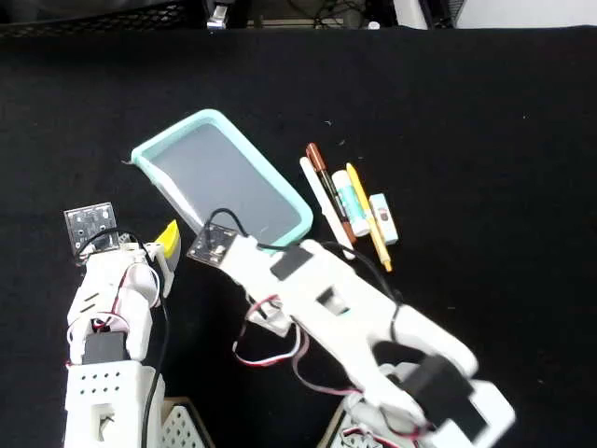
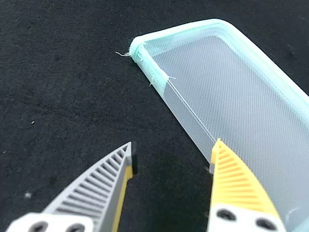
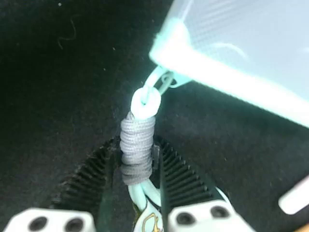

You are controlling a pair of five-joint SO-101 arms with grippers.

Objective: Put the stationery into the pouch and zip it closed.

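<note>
**Right jaws clamped on the zip pull, left jaws open by the pouch**

High view: a black cloth worktop (image 1: 466, 112) fills the frame. The pouch (image 1: 224, 177) lies flat and aslant at the upper centre-left, a rounded rectangle of pale see-through mesh with a mint fabric border. Just to its right, near the centre, the stationery sits in a tight row outside the pouch: a brown pen (image 1: 317, 166), a thin white stick (image 1: 322, 201), a stubby white tube (image 1: 351, 205), a yellow pencil (image 1: 368, 217) and a small white eraser (image 1: 382, 219). The white plastic left arm (image 1: 112, 317) stands at the lower left, with one of its jaws yellow. The right arm (image 1: 345, 317) slants up from the lower right to the pouch's near corner.

Left wrist view: the left jaws, one ribbed grey and one ribbed yellow, stand wide apart with nothing between them, beside the pouch's (image 2: 227, 92) stitched corner, where a loose thread sticks out.

Right wrist view: the black ribbed right jaws are closed onto the zip pull (image 3: 136, 133), a grey cord-wrapped tab joined by a mint ring (image 3: 145, 101) to the pouch's (image 3: 241, 43) corner.
</note>
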